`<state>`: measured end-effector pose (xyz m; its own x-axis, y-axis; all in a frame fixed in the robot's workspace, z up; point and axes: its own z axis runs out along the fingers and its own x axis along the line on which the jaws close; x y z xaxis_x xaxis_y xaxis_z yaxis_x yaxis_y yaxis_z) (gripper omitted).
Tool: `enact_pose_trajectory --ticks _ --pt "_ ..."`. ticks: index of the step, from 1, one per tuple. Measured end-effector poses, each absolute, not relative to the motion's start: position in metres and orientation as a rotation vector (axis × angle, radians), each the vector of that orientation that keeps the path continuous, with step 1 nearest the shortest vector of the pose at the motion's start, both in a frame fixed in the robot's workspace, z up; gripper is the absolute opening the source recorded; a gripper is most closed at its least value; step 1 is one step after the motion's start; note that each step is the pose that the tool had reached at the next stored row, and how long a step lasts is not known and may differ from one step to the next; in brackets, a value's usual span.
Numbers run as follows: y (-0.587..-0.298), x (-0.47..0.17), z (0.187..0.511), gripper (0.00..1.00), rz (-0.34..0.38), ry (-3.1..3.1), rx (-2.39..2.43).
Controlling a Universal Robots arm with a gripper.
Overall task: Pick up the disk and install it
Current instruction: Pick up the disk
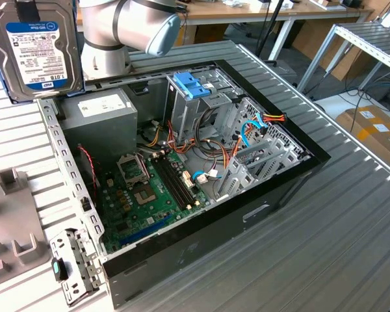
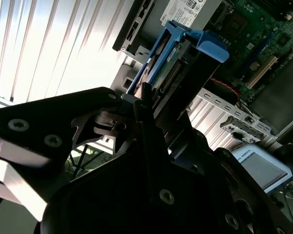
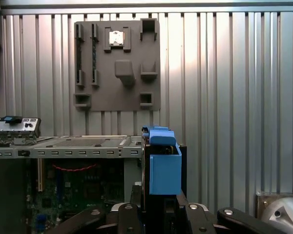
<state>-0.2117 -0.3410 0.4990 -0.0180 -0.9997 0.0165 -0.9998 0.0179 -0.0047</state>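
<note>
The disk (image 1: 32, 49) hangs upright in the air at the exterior view's upper left, its blue, white and black label facing the camera. It is beside the arm (image 1: 130, 26) and above the back left corner of the open computer case (image 1: 292, 175). My gripper (image 2: 141, 100) is shut on the disk, and its black fingers (image 3: 136, 195) clamp the drive's edges. In both wrist views the disk's blue plastic rail (image 2: 190, 41) (image 3: 163, 168) sticks out past the fingers, with the case below it. The drive cage with a light-blue latch (image 1: 192, 84) stands at the case's back middle.
Inside the case are a grey power supply box with a white sticker (image 1: 101, 107), a green motherboard (image 1: 149, 188) and loose cables (image 1: 253, 130). A grey parts fixture (image 1: 10, 221) (image 3: 117, 63) lies on the ribbed metal table (image 1: 351, 227). A small bracket (image 1: 75, 263) sits at the case's front corner.
</note>
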Motion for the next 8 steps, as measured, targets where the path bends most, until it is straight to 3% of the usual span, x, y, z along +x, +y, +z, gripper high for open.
enact_pose_trajectory --ticks 8 --pt "-0.341 -0.194 0.498 0.35 0.023 -2.235 2.195"
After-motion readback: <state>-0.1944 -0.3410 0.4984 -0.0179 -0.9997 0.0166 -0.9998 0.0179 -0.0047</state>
